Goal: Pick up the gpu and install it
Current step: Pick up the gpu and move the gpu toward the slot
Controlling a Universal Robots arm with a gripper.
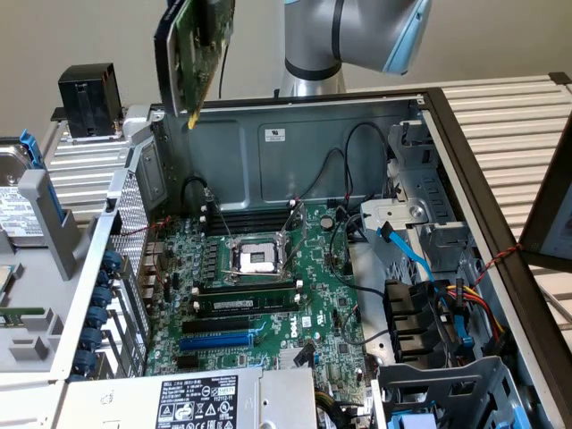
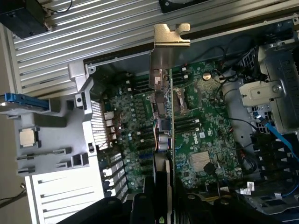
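The gpu (image 1: 197,49) hangs in the air above the back corner of the open computer case (image 1: 295,134), on the exterior view's left. It is tilted, green board face showing, with its gold contact edge pointing down. In the wrist view the gpu (image 2: 164,121) is seen edge-on, its bracket (image 2: 170,37) at the far end. My gripper (image 2: 162,198) is shut on the card's near end, dark fingers on either side. Below lies the green motherboard (image 1: 268,295) with a blue slot (image 1: 217,340).
A memory stick (image 1: 246,304) sits in the board beside the bare CPU socket (image 1: 255,259). A black boxy block (image 1: 88,100) stands outside the case on the exterior view's left, near a hard drive (image 1: 18,210). Cables and drive bays (image 1: 438,304) crowd the exterior view's right; a power supply (image 1: 197,402) is at the front.
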